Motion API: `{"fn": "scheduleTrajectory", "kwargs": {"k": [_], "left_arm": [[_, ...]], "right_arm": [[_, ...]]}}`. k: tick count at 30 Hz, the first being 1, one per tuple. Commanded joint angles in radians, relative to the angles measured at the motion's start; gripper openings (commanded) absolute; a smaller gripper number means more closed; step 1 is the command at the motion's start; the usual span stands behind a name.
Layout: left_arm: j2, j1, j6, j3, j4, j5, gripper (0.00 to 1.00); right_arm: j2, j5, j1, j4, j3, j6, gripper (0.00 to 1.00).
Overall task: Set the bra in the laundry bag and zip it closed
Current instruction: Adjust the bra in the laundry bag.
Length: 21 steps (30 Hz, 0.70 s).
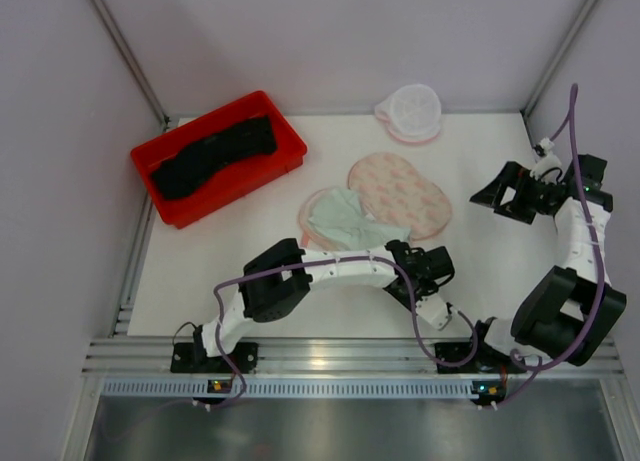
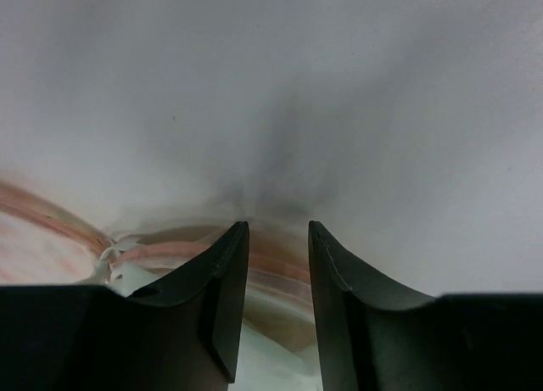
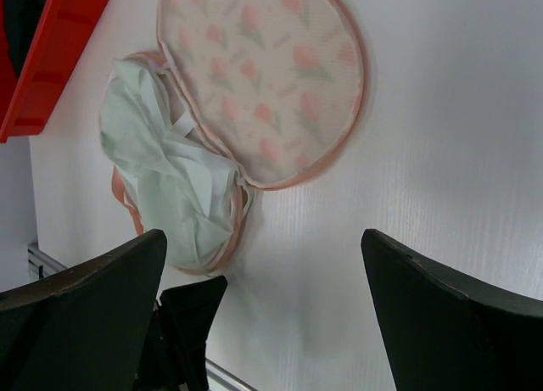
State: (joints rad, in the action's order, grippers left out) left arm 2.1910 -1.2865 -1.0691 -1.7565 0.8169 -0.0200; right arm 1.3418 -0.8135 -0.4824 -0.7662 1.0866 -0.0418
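Left tool [image 2: 278, 228], jaws narrowly parted, at the pink trim [image 2: 161, 254] of the open peach floral pouch [image 3: 263, 77]; right tool [image 3: 263, 238] gapes wide

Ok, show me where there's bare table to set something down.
Bare: the far strip between the red tray and the mesh pouch; the far-right corner between the pouch and the right claw; the near-left corner below the tray. Crowded: the middle, where the peach case, green cloth and left arm sit together.
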Motion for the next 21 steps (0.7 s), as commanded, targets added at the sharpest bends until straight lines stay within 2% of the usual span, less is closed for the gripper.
{"fn": "scheduleTrajectory", "kwargs": {"k": [1, 7, 11, 12, 14, 21], "left_arm": [[0.015, 0.001, -0.023, -0.018, -0.048, -0.017, 0.40], [0.026, 0.001, -0.009, -0.005, -0.142, -0.054, 0.25], [0.001, 0.007, 0.040, 0.002, -0.205, -0.049, 0.12], [-0.007, 0.009, 0.049, 0.000, -0.219, -0.049, 0.06], [-0.016, 0.015, 0.076, 0.002, -0.232, -0.057, 0.01], [-0.056, 0.061, 0.211, 0.005, -0.291, -0.046, 0.00]], "right_arm": [[-0.032, -0.026, -0.016, 0.018, -0.008, 0.005, 0.99], [-0.038, -0.026, -0.021, 0.016, -0.014, 0.002, 0.99], [-0.043, -0.032, -0.022, 0.037, -0.031, 0.016, 0.99], [-0.043, -0.032, -0.022, 0.039, -0.031, 0.019, 0.99], [-0.041, -0.033, -0.022, 0.038, -0.028, 0.020, 0.99], [-0.043, -0.035, -0.022, 0.044, -0.037, 0.022, 0.99]]}}
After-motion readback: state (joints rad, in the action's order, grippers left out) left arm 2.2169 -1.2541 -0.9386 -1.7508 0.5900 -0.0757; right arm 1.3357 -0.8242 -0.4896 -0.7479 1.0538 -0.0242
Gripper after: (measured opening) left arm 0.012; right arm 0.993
